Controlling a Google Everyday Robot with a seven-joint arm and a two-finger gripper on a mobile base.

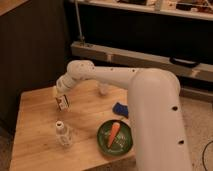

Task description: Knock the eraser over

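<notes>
Gripper point(57, 94) is closed up, right at the top of the eraser point(63, 103), over by the table's point(35, 145) left edge. Eraser looks a bit tilted. Bottle point(63, 134) sits nearer the front edge, with the plate point(100, 138) and carrot point(114, 132) front right.

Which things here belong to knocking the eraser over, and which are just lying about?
For the job: eraser, on the table; gripper, jaws shut, right above it.
Lying about: white bottle, blue pad, green plate, carrot on it.
</notes>
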